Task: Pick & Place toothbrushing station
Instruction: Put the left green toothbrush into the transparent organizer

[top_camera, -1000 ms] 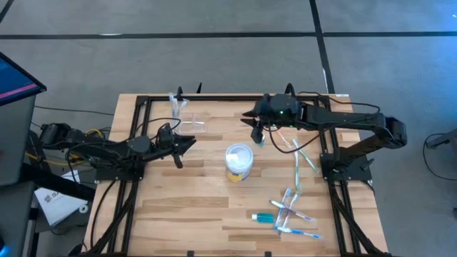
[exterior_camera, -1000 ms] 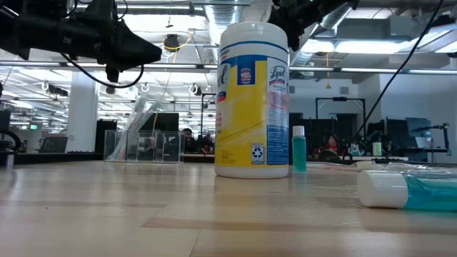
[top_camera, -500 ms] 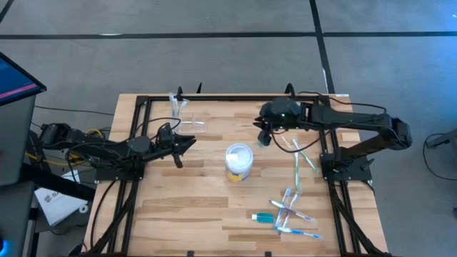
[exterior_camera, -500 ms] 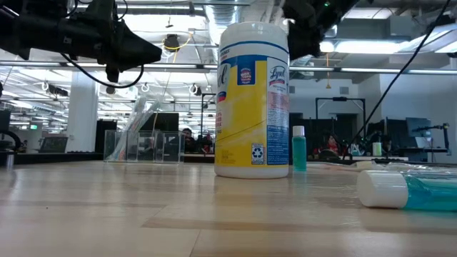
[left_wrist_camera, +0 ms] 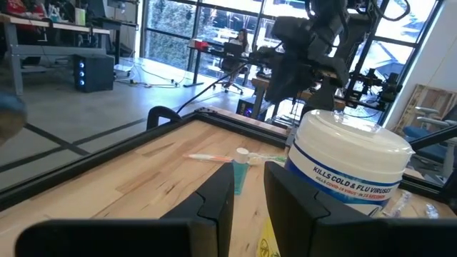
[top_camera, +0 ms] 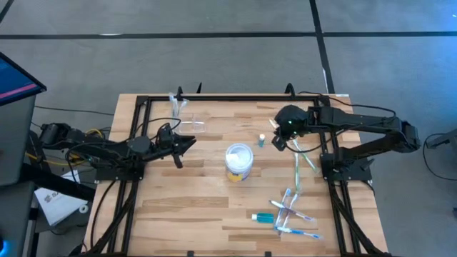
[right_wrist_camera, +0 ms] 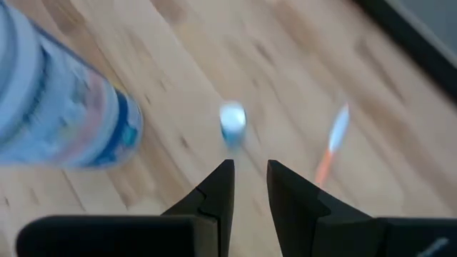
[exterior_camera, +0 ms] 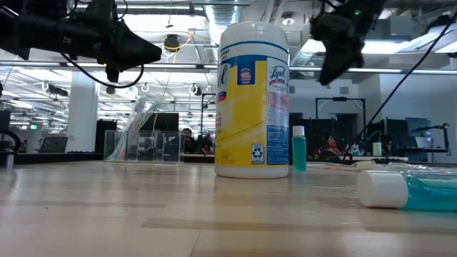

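Tabletop of pale wood planks framed by black rails is bare across its near left half, and a wide bare strip also lies between the rear rail and the round white-topped, yellow-banded wipes tub standing at the centre. The small see-through plastic toothbrushing station stands at the rear left, close to the back rail and just behind the left gripper, with bare wood on its right. That left gripper hangs above the table left of the tub, its dark fingers a narrow gap apart with nothing between them. The right gripper hangs over the rear right part, beside a small upright teal bottle with a white cap; its fingers also stand slightly parted and hold nothing. The near right corner is crowded: loose toothbrushes and a lying teal bottle, with more brushes strung toward the right rail. The low view alone shows the station as upright clear cups far behind, and the lying bottle's white cap close to the lens. The left wrist view shows an orange-handled brush lying by the small bottle, partly hidden from above by the arm.
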Robot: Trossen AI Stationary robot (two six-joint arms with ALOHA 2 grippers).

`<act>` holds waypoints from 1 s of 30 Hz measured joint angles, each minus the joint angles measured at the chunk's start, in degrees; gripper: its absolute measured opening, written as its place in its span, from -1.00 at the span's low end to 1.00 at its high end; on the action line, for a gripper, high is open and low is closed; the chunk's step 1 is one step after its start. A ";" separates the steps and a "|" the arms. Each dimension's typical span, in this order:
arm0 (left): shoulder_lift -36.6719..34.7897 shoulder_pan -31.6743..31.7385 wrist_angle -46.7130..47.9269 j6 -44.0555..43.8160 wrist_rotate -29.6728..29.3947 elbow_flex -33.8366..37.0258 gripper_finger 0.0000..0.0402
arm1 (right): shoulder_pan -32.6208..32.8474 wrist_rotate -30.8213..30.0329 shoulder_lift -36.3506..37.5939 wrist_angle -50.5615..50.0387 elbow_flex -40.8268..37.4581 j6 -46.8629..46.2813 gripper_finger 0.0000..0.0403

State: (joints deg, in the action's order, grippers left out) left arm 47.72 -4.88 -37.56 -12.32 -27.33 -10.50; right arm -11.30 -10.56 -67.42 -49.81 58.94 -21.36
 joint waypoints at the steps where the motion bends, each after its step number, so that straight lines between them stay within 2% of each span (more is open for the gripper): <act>1: 0.00 0.00 0.00 0.00 0.00 0.00 -0.63 | 0.26 0.02 0.21 -1.54 -0.39 -1.13 -0.62; 9: 0.00 0.00 0.00 0.00 0.00 0.00 -0.63 | 3.91 0.31 0.83 -9.43 -4.33 -11.21 -0.62; 22: 0.00 0.00 -0.24 0.00 0.00 0.00 -0.63 | 11.04 2.04 0.81 -9.38 -13.13 -24.59 -0.62; 30: 0.00 0.02 -0.68 0.02 -0.02 0.00 -0.63 | 12.52 3.68 0.79 -6.09 -18.51 -30.01 -0.59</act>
State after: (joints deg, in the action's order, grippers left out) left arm 47.72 -4.86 -38.24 -12.29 -27.35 -10.50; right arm 1.21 -6.87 -66.63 -55.90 40.44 -51.37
